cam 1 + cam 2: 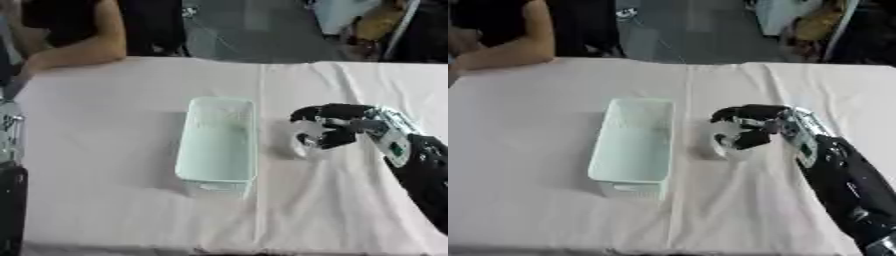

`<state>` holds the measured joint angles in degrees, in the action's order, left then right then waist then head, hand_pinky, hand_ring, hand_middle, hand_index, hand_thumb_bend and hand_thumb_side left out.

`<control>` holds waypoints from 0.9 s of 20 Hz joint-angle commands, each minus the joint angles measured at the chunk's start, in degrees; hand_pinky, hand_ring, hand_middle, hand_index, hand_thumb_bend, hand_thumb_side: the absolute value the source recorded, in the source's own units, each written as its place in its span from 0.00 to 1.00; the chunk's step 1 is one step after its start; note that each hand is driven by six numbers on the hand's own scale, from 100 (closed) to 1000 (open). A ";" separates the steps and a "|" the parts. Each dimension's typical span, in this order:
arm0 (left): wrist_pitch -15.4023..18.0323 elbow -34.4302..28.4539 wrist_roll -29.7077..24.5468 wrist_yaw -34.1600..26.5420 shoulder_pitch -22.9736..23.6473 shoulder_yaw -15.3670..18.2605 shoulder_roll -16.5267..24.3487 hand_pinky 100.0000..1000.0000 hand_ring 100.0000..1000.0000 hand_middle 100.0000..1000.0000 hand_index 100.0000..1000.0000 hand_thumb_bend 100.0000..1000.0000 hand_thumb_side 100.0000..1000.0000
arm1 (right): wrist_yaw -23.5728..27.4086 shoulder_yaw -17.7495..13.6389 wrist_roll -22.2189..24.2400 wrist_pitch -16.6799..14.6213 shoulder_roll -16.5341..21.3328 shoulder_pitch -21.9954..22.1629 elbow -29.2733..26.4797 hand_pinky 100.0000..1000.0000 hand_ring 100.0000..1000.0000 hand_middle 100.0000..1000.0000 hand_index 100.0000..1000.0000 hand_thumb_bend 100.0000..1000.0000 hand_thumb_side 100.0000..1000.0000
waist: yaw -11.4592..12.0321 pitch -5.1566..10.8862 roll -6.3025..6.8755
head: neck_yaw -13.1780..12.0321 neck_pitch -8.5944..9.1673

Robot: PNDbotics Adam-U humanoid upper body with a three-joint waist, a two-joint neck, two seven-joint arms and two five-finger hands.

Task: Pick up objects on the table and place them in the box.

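The right hand (pixel 750 131) reached in with fingers open around a small whitish object (pixel 726 142), just beside the pale green plastic box (pixel 633 145).

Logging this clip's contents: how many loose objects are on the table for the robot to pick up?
1: a pale, roundish object just right of the box, with the right hand open around it, partly hiding it.

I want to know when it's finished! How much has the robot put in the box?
Nothing yet: the pale green box looks empty. The right hand has its fingers open around a small pale object beside the box. It still has to go in the box.
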<state>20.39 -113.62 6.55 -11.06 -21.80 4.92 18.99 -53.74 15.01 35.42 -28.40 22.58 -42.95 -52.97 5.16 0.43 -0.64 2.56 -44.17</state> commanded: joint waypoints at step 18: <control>0.33 -0.97 -0.69 -0.25 -1.08 -0.03 0.54 0.66 0.72 0.73 0.77 0.45 0.70 | -5.68 -1.34 -8.63 -4.88 0.09 1.38 -0.32 0.00 0.26 0.44 0.45 0.00 0.00 | 0.07 0.32 0.11 | 0.65 0.05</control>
<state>20.61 -113.62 5.96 -11.24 -22.20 4.90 18.99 -59.33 13.80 27.96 -33.01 21.66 -41.67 -53.22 5.22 0.40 -0.65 2.58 -44.17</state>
